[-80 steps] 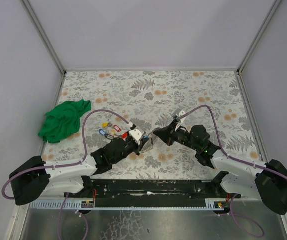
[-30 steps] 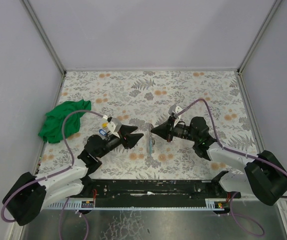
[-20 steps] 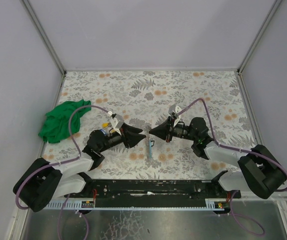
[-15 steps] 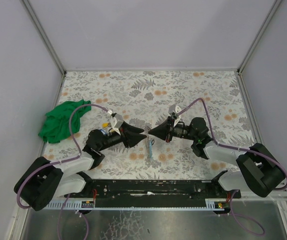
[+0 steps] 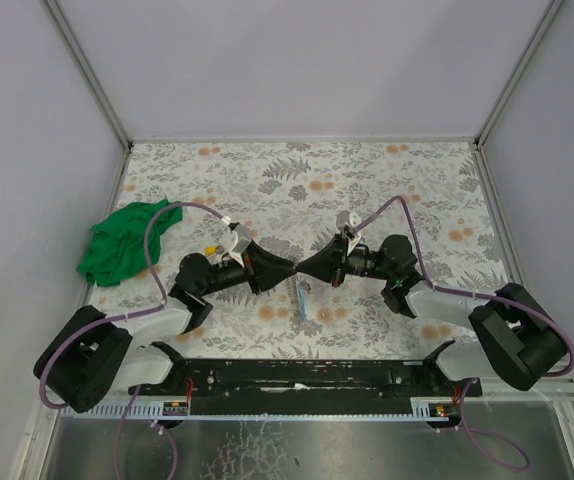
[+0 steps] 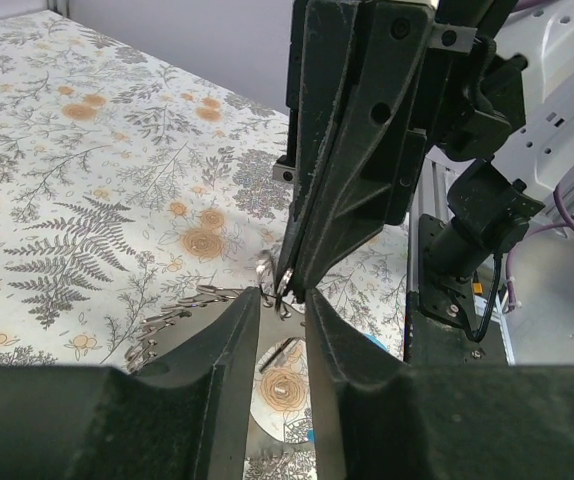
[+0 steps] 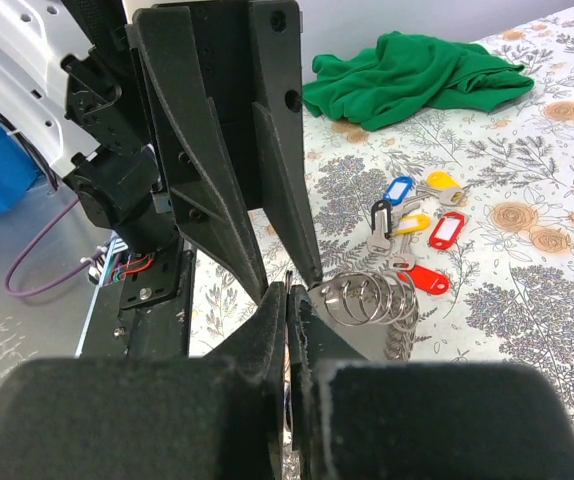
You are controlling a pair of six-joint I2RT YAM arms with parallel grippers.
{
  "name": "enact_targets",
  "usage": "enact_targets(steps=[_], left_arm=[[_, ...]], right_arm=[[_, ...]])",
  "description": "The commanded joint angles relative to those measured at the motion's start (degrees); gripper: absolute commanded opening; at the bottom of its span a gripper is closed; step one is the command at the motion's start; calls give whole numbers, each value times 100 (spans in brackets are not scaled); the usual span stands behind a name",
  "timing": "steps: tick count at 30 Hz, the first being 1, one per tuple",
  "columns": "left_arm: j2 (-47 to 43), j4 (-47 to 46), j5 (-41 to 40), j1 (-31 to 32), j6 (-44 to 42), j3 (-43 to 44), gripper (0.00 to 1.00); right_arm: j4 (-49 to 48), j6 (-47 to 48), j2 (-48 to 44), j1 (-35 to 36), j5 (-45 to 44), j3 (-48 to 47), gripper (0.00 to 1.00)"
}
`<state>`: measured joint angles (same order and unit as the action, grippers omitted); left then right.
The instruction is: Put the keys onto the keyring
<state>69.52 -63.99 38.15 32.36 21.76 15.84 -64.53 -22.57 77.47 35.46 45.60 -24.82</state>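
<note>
Bench (image 5: pixel 387 190) in floral print carries a green cloth (image 5: pixel 127 240) at its left edge. Mid-bench we see both tools tip to tip: the left tool (image 5: pixel 290 269) part open, gripping nothing, jaws straddling the right tool (image 5: pixel 302 268), which is pinched shut on the thin keyring (image 5: pixel 302 300) hanging below. Tagged keys (image 7: pixel 412 225) lie loose between cloth and tools

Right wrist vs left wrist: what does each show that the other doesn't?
Only right wrist: cloth, loose keys, left tool head-on with its jaws apart. Only left wrist: right tool head-on, shut. Both: floral table, the two tools meeting tip to tip, and the keyring at the tips, and left wrist catches a good part of it.
</note>
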Motion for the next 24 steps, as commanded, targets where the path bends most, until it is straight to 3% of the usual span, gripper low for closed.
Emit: enact_targets(steps=[1,5,9,17,21,24], left_arm=[[77,-410,251,-45,56,195,21],[-6,-184,335,-45,-32,237,9],[-351,853,296,-45,-492,432,0],[-1062,3690,-380,42,-1734,1189,0],[-963,4935,-895,272,-2416,1761,0],[-756,5498,-1072,466,-2886,2069,0]], right_arm=[[-644,-99,-17,-39,167,-120,0],[-511,-59,-84,-39,176,-107,0],[224,264,-294,-48,244,-148,8],[3745,2261,-1310,-62,-68,-850,33],[5006,3047,-1500,-62,-270,-1331,36],[5242,3488,-1488,-57,-284,-1508,35]])
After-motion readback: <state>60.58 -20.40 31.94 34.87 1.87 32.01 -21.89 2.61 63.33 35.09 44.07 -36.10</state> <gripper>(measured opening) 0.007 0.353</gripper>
